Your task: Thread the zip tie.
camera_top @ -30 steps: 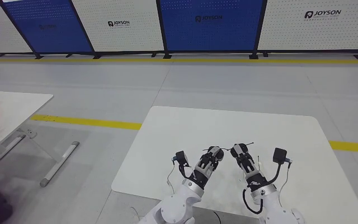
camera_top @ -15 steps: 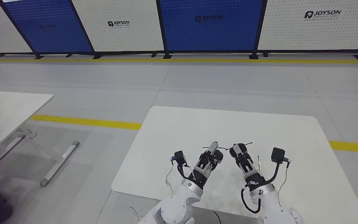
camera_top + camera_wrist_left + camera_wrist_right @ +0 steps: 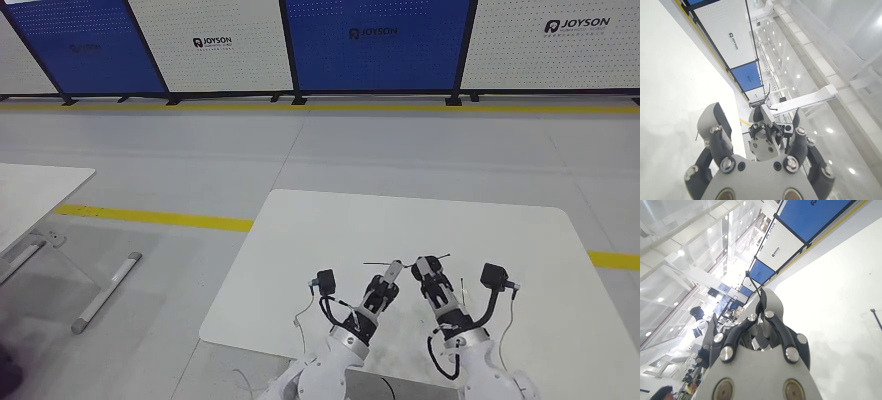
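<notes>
1. Locate the right gripper (image 3: 762, 294). Its two fingers are pressed together and clamp the thin black plastic zip tie (image 3: 753, 283). The strap rises out from between the fingertips, and its small square head sits at the free end, beyond the tips.

2. Locate the left gripper (image 3: 757, 109). Its black-padded fingers (image 3: 720, 117) stand wide apart and hold nothing. In the left wrist view you see the right gripper (image 3: 761, 113) through that gap, farther off, with the zip tie (image 3: 766, 95) jutting from its tips.

3. Confirm the layout from the top view. The left gripper (image 3: 392, 270) and the right gripper (image 3: 428, 265) sit near each other, side by side, over the near part of the white rounded-corner table (image 3: 500, 225). Both point toward the far edge. The zip tie (image 3: 441, 258) shows as a thin black line at the right gripper's tips. A similar thin line runs out beside the left gripper's tips; you cannot tell whether it is the same strap.

4. Note a second thin black strap (image 3: 872, 310) lying flat on the table, well apart from the right gripper.
</notes>
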`<state>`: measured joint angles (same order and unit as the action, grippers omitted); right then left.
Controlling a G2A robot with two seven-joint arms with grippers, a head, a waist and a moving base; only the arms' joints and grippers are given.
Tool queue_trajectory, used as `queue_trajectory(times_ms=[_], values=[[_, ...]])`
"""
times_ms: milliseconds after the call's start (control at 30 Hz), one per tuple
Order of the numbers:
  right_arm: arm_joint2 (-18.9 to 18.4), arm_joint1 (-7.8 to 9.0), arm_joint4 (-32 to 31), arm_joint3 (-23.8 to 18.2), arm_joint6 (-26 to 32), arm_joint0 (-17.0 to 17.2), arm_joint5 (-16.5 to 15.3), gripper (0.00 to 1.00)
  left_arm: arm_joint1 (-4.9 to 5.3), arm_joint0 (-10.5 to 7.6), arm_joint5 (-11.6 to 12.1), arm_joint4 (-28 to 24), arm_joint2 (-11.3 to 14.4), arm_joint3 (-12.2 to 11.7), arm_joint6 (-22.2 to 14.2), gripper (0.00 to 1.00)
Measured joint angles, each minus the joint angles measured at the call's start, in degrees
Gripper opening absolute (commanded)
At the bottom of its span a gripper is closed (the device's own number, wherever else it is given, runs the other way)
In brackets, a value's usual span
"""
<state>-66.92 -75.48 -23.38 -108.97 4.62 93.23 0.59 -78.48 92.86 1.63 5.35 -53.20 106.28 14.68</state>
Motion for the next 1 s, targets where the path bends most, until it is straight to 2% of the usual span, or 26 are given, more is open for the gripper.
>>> queue_trajectory(times_ms=[33, 67, 100, 533, 733, 800, 1000], values=[[0.1, 0.0, -0.29, 0.03, -0.03, 0.01, 0.02, 0.0, -0.04, -0.13, -0.12, 0.15, 0.05, -0.12, 0.32, 0.33], [0.19, 0.0, -0.59, 0.06, -0.05, 0.02, 0.04, 0.0, -0.08, -0.29, -0.27, 0.4, 0.05, -0.28, 0.72, 0.25], [0.28, 0.0, -0.85, 0.1, -0.08, 0.03, 0.06, 0.0, -0.13, -0.51, -0.46, 0.81, 0.1, -0.53, 1.2, 0.24], [0.57, -0.03, -2.05, 0.2, -0.1, -0.12, -0.34, 0.0, -0.49, -1.6, -2.14, 1.83, 0.76, -1.89, 1.66, 0.27], [0.77, -0.02, -2.92, 0.26, 0.0, -0.15, -0.53, 0.0, -0.63, -1.85, -2.51, 2.02, 0.85, -1.96, 1.96, 0.23], [0.79, -0.02, -3.04, 0.31, 0.11, -0.15, -0.54, 0.0, -0.68, -1.86, -2.68, 1.84, 0.87, -1.95, 2.02, 0.18], [0.7, 0.02, -3.76, 0.38, 0.18, -0.19, -0.72, 0.0, -0.79, -2.01, -3.42, 1.44, 0.65, -2.06, 2.07, 0.16]])
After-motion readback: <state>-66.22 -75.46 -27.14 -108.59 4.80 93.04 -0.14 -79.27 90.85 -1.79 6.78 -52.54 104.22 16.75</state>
